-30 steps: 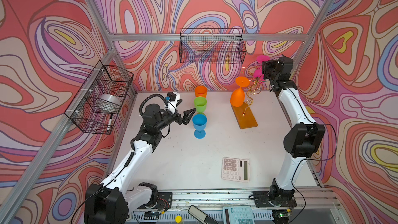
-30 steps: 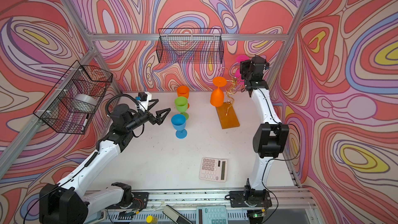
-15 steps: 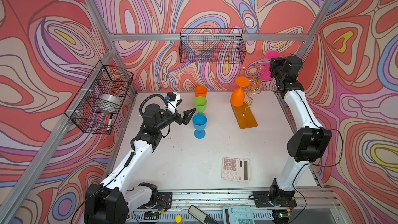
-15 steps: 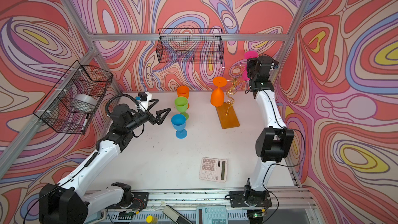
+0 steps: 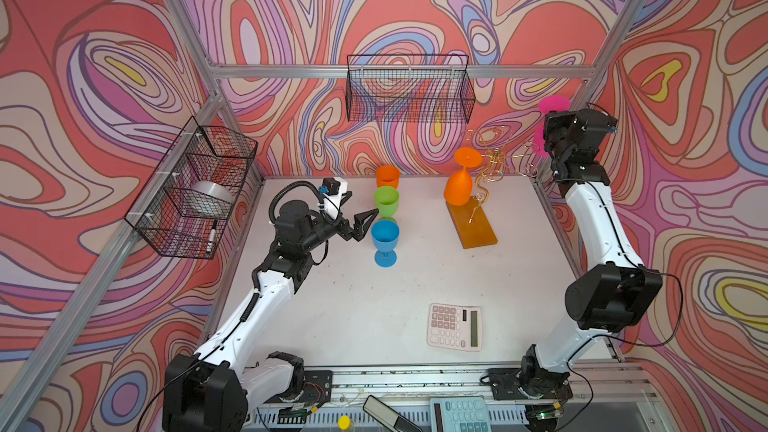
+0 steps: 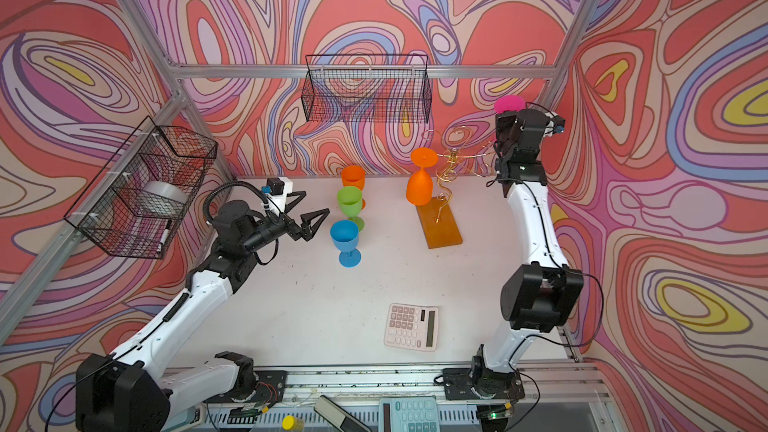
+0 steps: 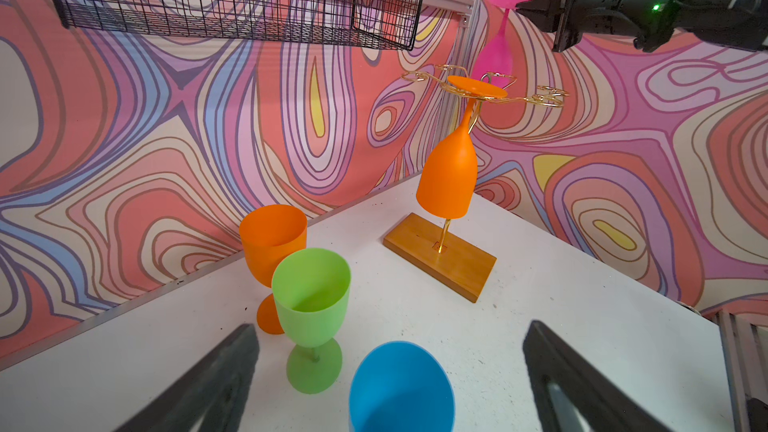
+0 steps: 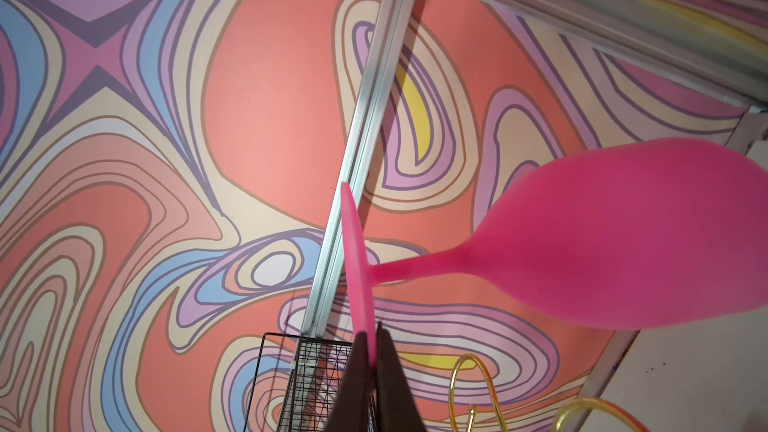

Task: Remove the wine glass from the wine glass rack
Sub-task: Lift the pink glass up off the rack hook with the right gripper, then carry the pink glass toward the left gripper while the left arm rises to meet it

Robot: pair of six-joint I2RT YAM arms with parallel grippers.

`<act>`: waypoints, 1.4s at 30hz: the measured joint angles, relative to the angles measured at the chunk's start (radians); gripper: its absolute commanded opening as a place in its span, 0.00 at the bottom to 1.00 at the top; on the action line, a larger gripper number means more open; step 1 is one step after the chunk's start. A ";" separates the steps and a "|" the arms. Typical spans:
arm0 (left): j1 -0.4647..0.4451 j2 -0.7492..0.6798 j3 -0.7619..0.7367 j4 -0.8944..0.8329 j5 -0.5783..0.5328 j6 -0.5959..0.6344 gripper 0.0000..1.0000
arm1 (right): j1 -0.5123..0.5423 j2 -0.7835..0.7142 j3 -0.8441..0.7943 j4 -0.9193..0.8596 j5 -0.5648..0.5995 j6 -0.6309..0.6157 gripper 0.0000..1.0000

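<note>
We see the right tool (image 8: 372,340) clamped on the foot of the pink wine glass (image 8: 623,234), inverted, up beside the wine glass rack (image 5: 473,224); the left tool (image 6: 316,202) gapes wide near the blue wine glass (image 6: 344,234).

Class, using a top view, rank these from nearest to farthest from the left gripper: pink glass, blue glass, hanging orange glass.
1. Blue glass: standing right beside the left gripper.
2. Hanging orange glass: back middle of the table.
3. Pink glass: held high in the far right corner.
</note>
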 measured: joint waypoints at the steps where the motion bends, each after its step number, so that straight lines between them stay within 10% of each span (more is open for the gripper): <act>1: 0.000 0.000 0.000 0.000 0.000 -0.002 1.00 | 0.000 -0.008 0.000 -0.006 0.006 -0.020 0.00; 11: 0.000 0.002 0.000 0.001 0.005 -0.030 1.00 | 0.039 -0.080 0.030 -0.112 0.031 -0.340 0.00; 28: 0.007 0.015 0.000 0.011 -0.007 -0.091 1.00 | 0.520 -0.097 0.164 -0.243 0.167 -0.967 0.00; 42: 0.238 0.015 0.000 0.105 -0.038 -0.252 1.00 | 0.857 -0.015 0.173 -0.241 0.189 -1.379 0.00</act>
